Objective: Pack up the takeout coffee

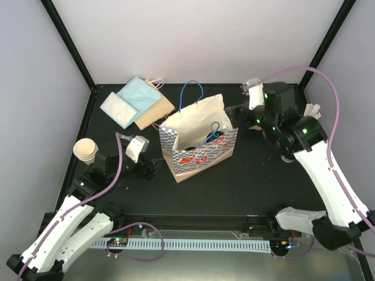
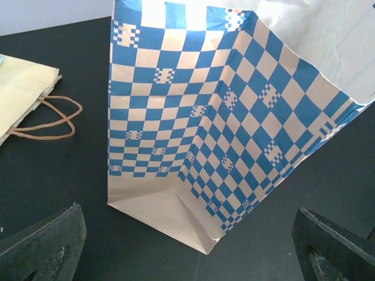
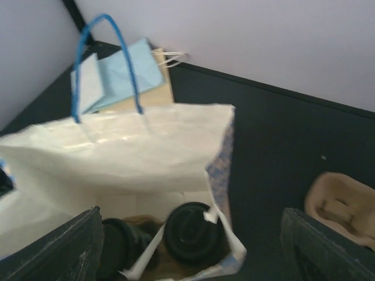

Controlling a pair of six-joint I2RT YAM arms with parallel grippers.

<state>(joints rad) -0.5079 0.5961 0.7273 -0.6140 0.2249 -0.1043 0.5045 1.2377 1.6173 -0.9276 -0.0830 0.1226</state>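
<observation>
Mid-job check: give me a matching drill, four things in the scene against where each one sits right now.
Things:
1. checked bag
2. paper cup stack
3. black lids
4. flat paper bags

Places:
A. back left corner, lying flat
B. inside the checked bag
C. in the middle, standing upright
D. far left side

Pairs: 1-C, 2-D, 3-B, 4-A
</observation>
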